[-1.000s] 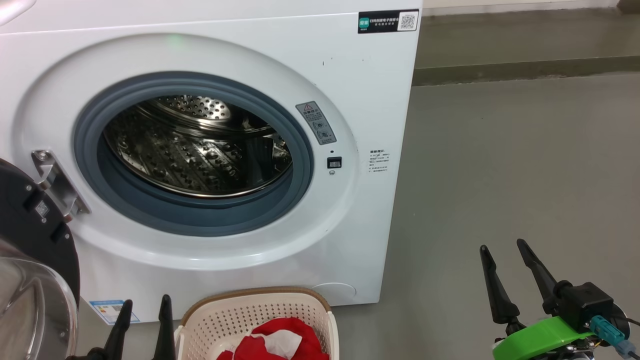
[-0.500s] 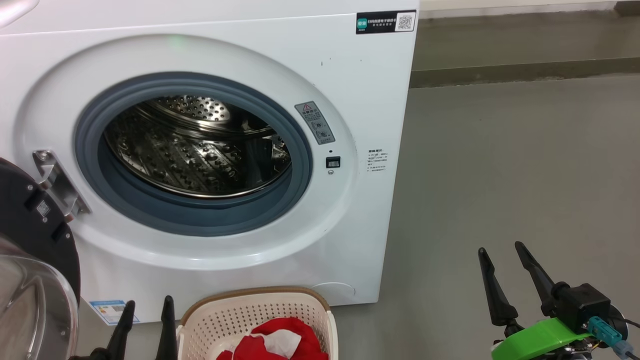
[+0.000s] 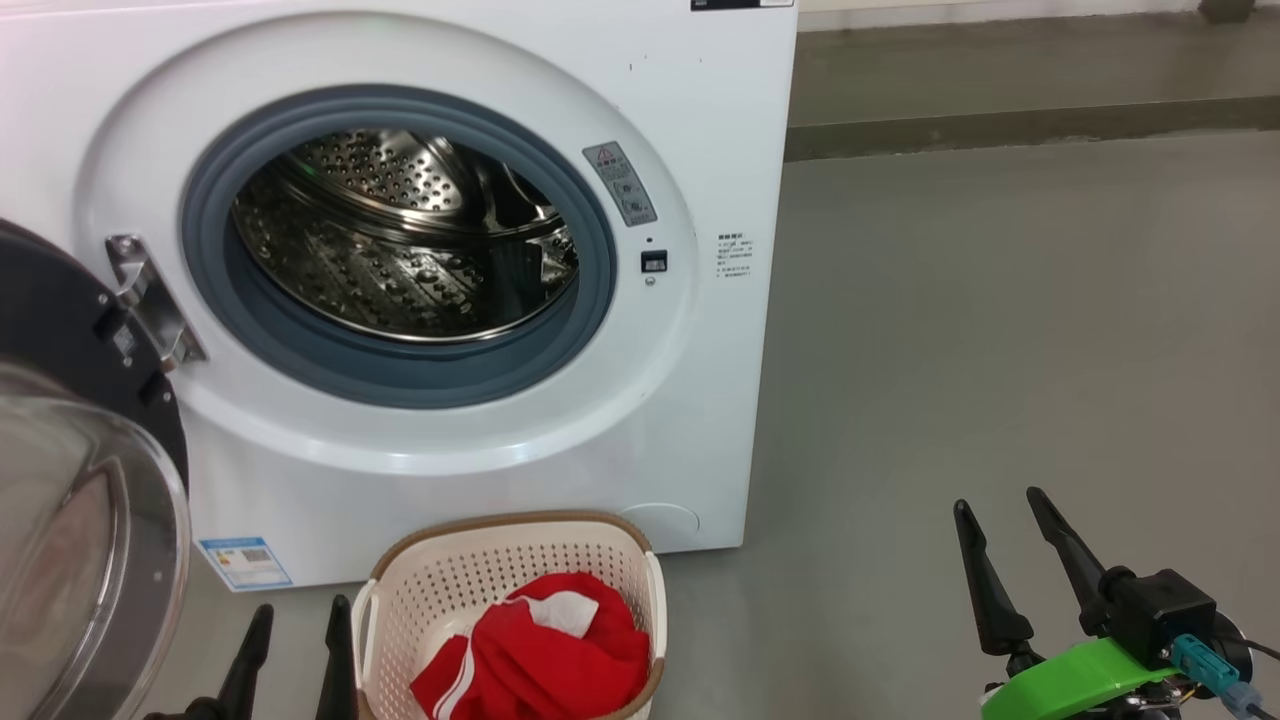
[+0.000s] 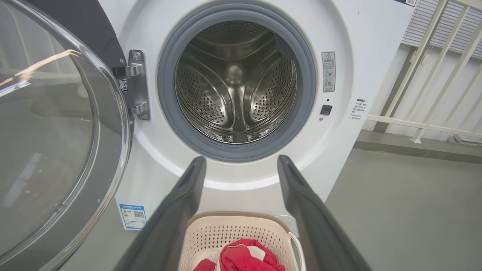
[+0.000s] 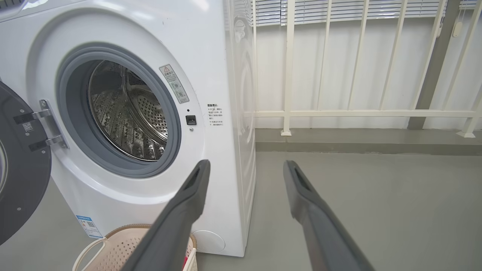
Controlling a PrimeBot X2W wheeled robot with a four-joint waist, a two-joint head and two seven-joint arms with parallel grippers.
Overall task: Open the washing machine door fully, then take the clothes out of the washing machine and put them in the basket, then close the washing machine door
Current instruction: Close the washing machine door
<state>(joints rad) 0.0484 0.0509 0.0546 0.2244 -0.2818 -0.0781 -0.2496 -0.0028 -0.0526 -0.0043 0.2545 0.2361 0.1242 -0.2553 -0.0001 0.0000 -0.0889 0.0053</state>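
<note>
Through the head camera the whole picture has slid since a moment ago. The washing machine (image 3: 700,300) sits higher in frame and more of the basket (image 3: 470,580) shows. That is me backing away, not the machine moving.

The clothes (image 3: 540,660) lie bunched in the basket, which stands on the floor (image 3: 1000,300) just in front of the machine. The washing machine door (image 3: 60,330) hangs wide open at the left. The left end effector (image 3: 301,606) is just left of the basket and the right end effector (image 3: 998,500) is well off to the right. Both have their fingers spread and hold nothing.

The left wrist camera looks straight into the drum (image 4: 233,86). It seems empty, though its lowest front edge hides behind the grey ring (image 4: 237,150). I'd judge only the closing of the door remains.

The right wrist camera takes in bare grey concrete, a white railing (image 5: 339,113) and blinds (image 5: 339,9) beyond the machine's side.
</note>
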